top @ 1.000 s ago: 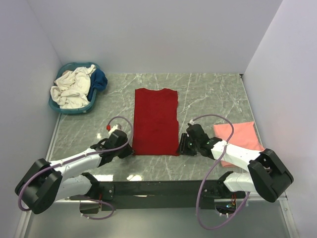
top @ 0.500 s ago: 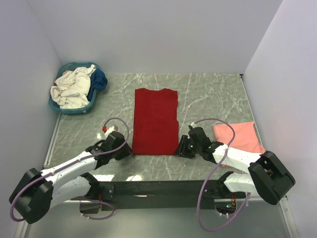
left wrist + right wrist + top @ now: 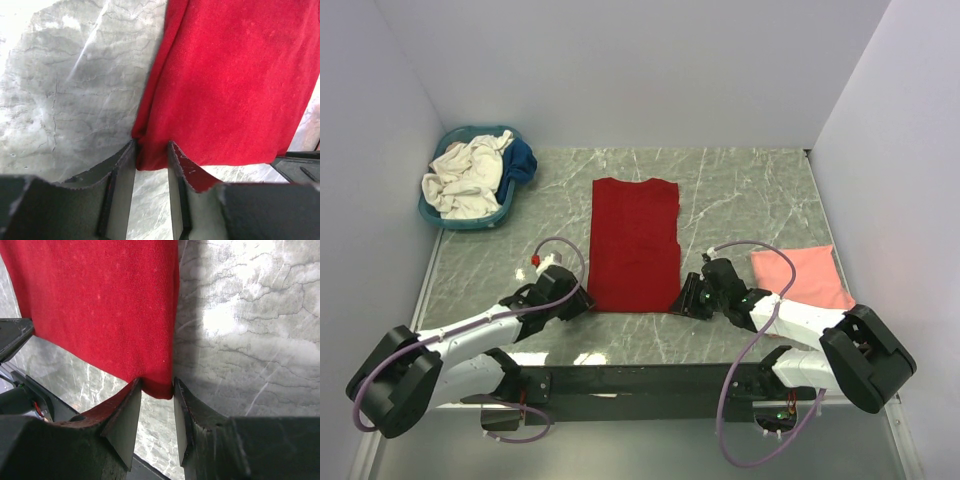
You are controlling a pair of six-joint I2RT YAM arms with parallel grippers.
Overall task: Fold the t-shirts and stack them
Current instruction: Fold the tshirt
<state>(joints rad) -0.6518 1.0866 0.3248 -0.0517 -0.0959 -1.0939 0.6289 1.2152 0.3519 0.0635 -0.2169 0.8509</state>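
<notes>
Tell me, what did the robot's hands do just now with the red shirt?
The left gripper backed off a little, then returned to the near left corner of the red shirt, fingers open around it. The right gripper crept slightly toward the near right corner, also open around it. Neither pinches the cloth yet. The red shirt, pink shirt and basket stayed put.

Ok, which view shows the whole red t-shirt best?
Top external: the whole red t-shirt shows, flat on the table. The left wrist view shows only its near part, and so does the right wrist view.
</notes>
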